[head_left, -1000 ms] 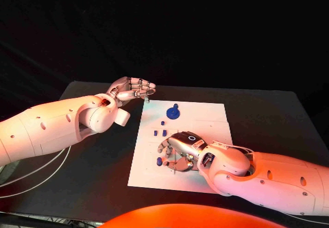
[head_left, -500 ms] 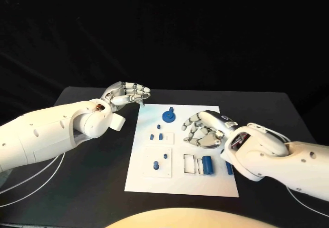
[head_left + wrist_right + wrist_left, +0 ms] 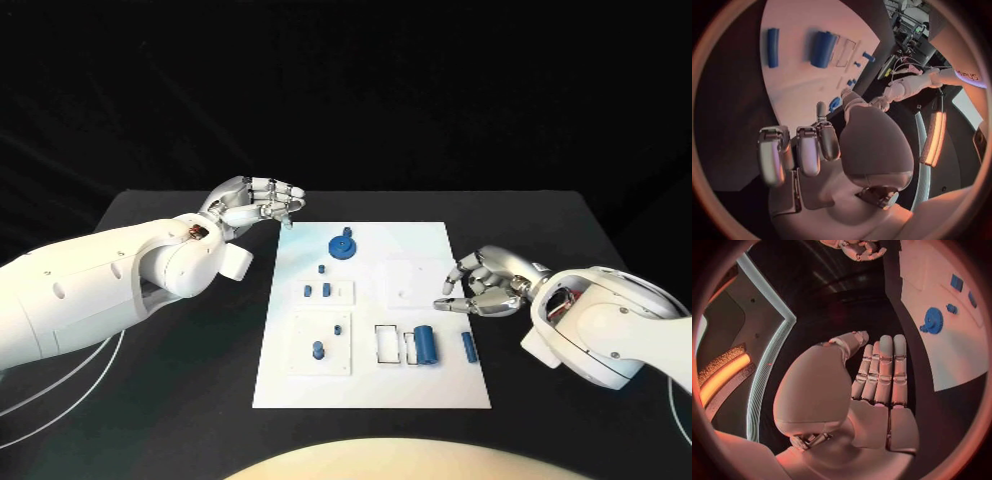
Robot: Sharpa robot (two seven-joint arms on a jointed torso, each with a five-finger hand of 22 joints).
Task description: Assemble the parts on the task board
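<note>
The white task board [image 3: 411, 385] lies in the middle of the table. A blue gear [image 3: 343, 246] stands near its far edge, with small blue pegs [image 3: 327, 290] below it. A blue cylinder [image 3: 428, 343] and a slim blue bar [image 3: 467, 346] lie near the board's right side. My right hand [image 3: 488, 282] sits at the board's right edge with its fingers curled in, holding nothing. My left hand [image 3: 257, 203] hovers off the board's far left corner, loosely bent, holding nothing. The left wrist view shows the left hand [image 3: 873, 385], the gear [image 3: 931, 320] and the board [image 3: 942, 355]. The right wrist view shows the right hand [image 3: 817, 150], the cylinder [image 3: 822, 48] and the bar [image 3: 772, 40].
The black table [image 3: 173, 400] runs bare on both sides of the board. An empty rectangular slot [image 3: 387, 343] lies beside the cylinder. Two more pegs [image 3: 317, 350] stand in a square plate at the board's lower left.
My right hand has lifted from the board's lower left area and swung right to the board's right edge, uncovering the cylinder and bar. The left hand has barely moved; the camera shifted.
</note>
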